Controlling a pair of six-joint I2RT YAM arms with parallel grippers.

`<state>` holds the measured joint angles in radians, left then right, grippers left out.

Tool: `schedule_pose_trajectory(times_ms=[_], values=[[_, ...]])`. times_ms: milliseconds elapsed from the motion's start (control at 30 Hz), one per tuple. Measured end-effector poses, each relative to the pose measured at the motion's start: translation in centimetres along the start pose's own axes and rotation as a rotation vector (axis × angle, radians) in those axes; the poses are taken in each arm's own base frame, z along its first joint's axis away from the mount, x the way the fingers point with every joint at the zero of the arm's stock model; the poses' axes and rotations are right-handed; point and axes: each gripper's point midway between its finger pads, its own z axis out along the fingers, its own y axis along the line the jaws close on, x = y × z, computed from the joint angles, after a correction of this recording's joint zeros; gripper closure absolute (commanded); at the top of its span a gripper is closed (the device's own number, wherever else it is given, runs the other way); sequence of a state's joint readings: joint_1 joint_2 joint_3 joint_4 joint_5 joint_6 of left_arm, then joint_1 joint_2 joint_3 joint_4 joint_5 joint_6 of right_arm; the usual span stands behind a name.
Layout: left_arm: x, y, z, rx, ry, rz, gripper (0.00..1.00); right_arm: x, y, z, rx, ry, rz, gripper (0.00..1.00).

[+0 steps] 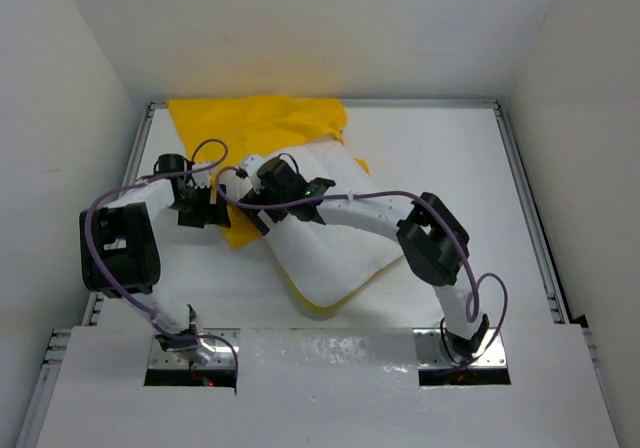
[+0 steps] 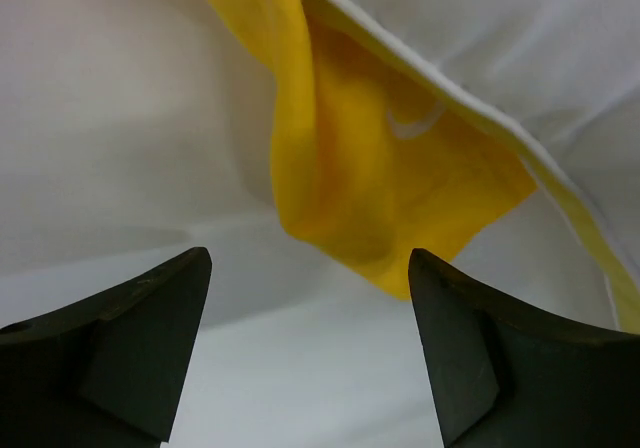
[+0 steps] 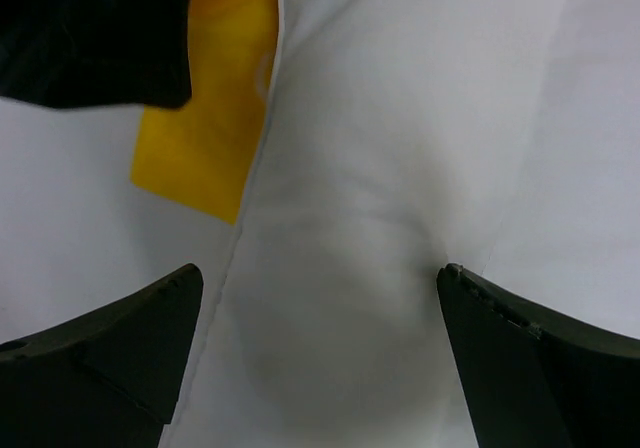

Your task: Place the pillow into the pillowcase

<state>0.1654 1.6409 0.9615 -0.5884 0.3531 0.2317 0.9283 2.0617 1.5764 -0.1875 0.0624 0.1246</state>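
Although the pillowcase (image 1: 250, 123) lies spread at the upper middle of the overhead frame, I cannot tell whether any of the pillow (image 1: 340, 243) is inside it. The pillow slants from the centre toward the lower middle, and its upper end meets the yellow cloth underneath my two arms. The left claw (image 2: 310, 353) stands wide apart with nothing between its fingers. A fold of yellow fabric fills the centre of its view, and the pillow's white edge runs down the upper right. The right claw (image 3: 320, 353) is spread just as wide over the pillow's white cover, gripping nothing, with a yellow patch at upper left. A black shape (image 3: 90, 28) in that corner is cut off, and I cannot make out what it is.
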Motion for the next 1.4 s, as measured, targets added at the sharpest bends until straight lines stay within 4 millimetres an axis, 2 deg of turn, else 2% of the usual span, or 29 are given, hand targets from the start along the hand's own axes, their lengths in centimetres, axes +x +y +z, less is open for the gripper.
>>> schedule_pose_trajectory(times_ms=[67,133,167,200,233,267,300,333,367,533,600,700,833,900,967,1067,1167,1200,1233,1267,1300,1333,1367,1400], values=[[-0.4,0.1,0.6,-0.001,-0.035,-0.016,0.25,2.2,0.4,1.0,0.009,0.062,-0.005,0.01],[-0.6,-0.1,1.1,0.009,-0.059,-0.034,0.34,3.3,0.3,1.6,0.021,0.086,-0.001,0.01],[-0.7,-0.3,1.4,0.017,-0.067,-0.04,0.45,3.8,0.0,2.0,0.04,0.096,0.012,0.03],[-0.8,-0.5,1.7,0.029,-0.073,-0.054,0.5,4.0,-0.2,2.3,0.052,0.098,0.021,0.11],[-0.9,-0.7,2.1,0.04,-0.078,-0.064,0.58,4.2,-0.3,2.6,0.062,0.103,0.028,0.29],[-1.0,-1.0,2.4,0.056,-0.082,-0.068,0.76,4.3,-0.4,3.0,0.074,0.104,0.036,0.85],[-1.2,-1.4,2.7,0.075,-0.089,-0.078,0.91,4.4,-0.6,3.3,0.085,0.106,0.037,1.0],[-1.4,-1.8,3.0,0.096,-0.093,-0.082,1.0,4.5,-0.8,3.5,0.1,0.107,0.054,1.0],[-1.4,-2.1,3.2,0.114,-0.091,-0.087,1.0,4.5,-1.1,3.7,0.114,0.102,0.076,1.0],[-2.0,-3.3,3.4,0.174,-0.11,-0.086,1.0,3.5,-2.0,4.0,0.109,0.061,0.18,1.0],[-2.5,-3.7,2.5,0.186,-0.135,-0.054,1.0,3.0,-2.6,4.1,0.116,0.037,0.238,1.0],[-3.5,-4.7,0.0,0.182,-0.192,0.07,1.0,1.2,-3.8,4.3,0.135,-0.013,0.337,1.0],[-4.7,-7.1,-3.7,0.181,-0.259,0.317,1.0,-4.4,-7.1,4.8,0.191,-0.159,0.477,1.0],[-4.5,-8.4,-4.2,0.184,-0.267,0.423,1.0,-7.6,-9.2,5.1,0.227,-0.247,0.531,1.0],[-4.0,-9.6,-4.0,0.194,-0.258,0.494,1.0,-9.6,-10.7,5.5,0.252,-0.312,0.572,1.0],[-3.3,-10.9,-3.7,0.222,-0.243,0.554,1.0,-9.8,-11.5,6.5,0.271,-0.341,0.621,1.0],[-2.7,-11.6,-3.8,0.258,-0.23,0.586,1.0,-8.5,-11.2,8.4,0.274,-0.335,0.654,1.0],[-2.5,-11.7,-3.9,0.269,-0.221,0.597,1.0,-8.1,-11.0,9.1,0.271,-0.334,0.658,0.95],[-2.2,-11.9,-4.0,0.283,-0.211,0.609,1.0,-7.7,-10.9,9.6,0.268,-0.333,0.66,0.81],[-1.9,-11.9,-4.2,0.298,-0.203,0.621,1.0,-7.4,-10.6,10.1,0.253,-0.329,0.656,0.45],[-1.6,-11.7,-4.3,0.309,-0.194,0.624,1.0,-7.3,-10.3,10.4,0.235,-0.327,0.654,0.3],[-1.1,-11.5,-4.5,0.322,-0.183,0.622,0.83,-7.4,-9.9,10.5,0.206,-0.33,0.641,0.19],[-0.4,-11.3,-4.7,0.342,-0.164,0.612,0.74,-7.5,-9.5,10.5,0.172,-0.338,0.618,0.01],[0.2,-11.1,-5.1,0.359,-0.148,0.603,0.64,-7.6,-9.1,10.3,0.145,-0.342,0.606,0.01]])
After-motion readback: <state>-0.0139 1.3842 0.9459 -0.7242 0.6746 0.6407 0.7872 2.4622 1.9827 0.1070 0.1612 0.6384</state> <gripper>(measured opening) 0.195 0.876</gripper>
